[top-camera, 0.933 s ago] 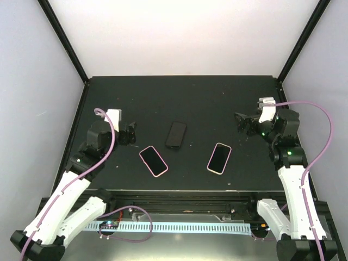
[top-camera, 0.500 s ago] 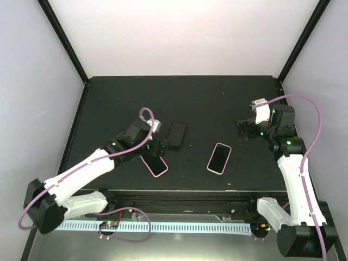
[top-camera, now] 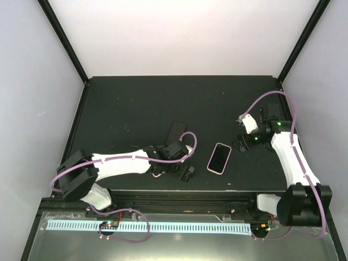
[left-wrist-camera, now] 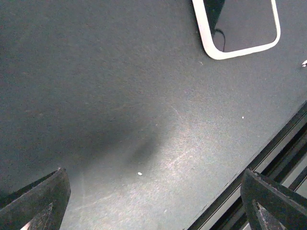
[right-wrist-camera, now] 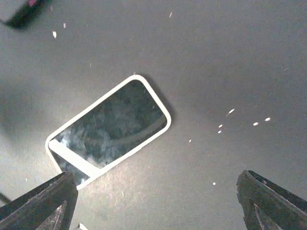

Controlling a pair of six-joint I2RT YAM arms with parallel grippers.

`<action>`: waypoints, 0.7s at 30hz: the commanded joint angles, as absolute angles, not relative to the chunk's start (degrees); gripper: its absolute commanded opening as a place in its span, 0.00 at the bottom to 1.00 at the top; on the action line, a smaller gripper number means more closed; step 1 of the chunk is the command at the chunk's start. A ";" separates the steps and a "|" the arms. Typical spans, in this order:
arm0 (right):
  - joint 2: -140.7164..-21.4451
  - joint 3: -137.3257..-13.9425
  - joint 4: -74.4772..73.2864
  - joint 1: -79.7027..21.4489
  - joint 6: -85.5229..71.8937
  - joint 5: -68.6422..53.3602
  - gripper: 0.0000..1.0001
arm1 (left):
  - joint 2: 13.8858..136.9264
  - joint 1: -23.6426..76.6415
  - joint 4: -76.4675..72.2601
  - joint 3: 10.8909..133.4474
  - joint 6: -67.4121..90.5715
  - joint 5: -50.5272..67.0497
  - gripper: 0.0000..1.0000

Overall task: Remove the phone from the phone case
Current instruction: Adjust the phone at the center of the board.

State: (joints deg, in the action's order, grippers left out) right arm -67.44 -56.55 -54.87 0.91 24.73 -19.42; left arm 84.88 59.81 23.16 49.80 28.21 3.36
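Left gripper (top-camera: 187,173): jaws spread wide; empty; low over table (top-camera: 125,103) | right gripper (top-camera: 238,143): jaws spread wide; empty | cased phone (top-camera: 219,157): flat on table; between both grippers; untouched

This looks like a robot lab, set up as a small test booth. A flat black table (top-camera: 136,103) sits inside plain white walls (top-camera: 179,38), with black posts (top-camera: 62,38) at the corners. Two white robot arms, the left arm (top-camera: 117,166) and the right arm (top-camera: 293,163), are fixed at the near edge. Purple cables (top-camera: 272,92) loop off them. A long pale blue strip with slots (top-camera: 179,227) runs along the front, with thin wires beside it.
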 commanded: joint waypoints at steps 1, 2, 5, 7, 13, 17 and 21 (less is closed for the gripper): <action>-75.20 -58.21 -60.30 0.72 30.83 -20.25 0.91 | 89.00 60.97 17.33 51.32 29.08 7.38 0.99; -77.31 -58.18 -60.17 0.44 30.70 -19.67 0.91 | 90.01 61.07 16.15 51.28 28.88 8.12 0.99; -83.13 -58.46 -60.78 -0.59 30.62 -18.42 0.91 | 93.38 61.26 13.23 51.94 28.29 10.03 0.99; -86.50 -58.44 -60.70 -0.90 31.13 -18.99 0.91 | 95.41 61.41 11.61 52.95 28.04 11.64 0.99; -96.53 -60.94 -63.36 -4.19 31.74 -20.32 0.88 | 96.57 62.08 7.67 53.59 27.51 14.35 0.99; -102.03 -62.71 -62.95 -9.43 29.46 -19.38 0.88 | 90.20 62.07 8.75 50.26 29.19 9.93 0.99; -106.36 -66.32 -61.28 -16.22 25.60 -17.48 0.89 | 80.22 62.14 12.33 47.34 30.56 5.32 0.99</action>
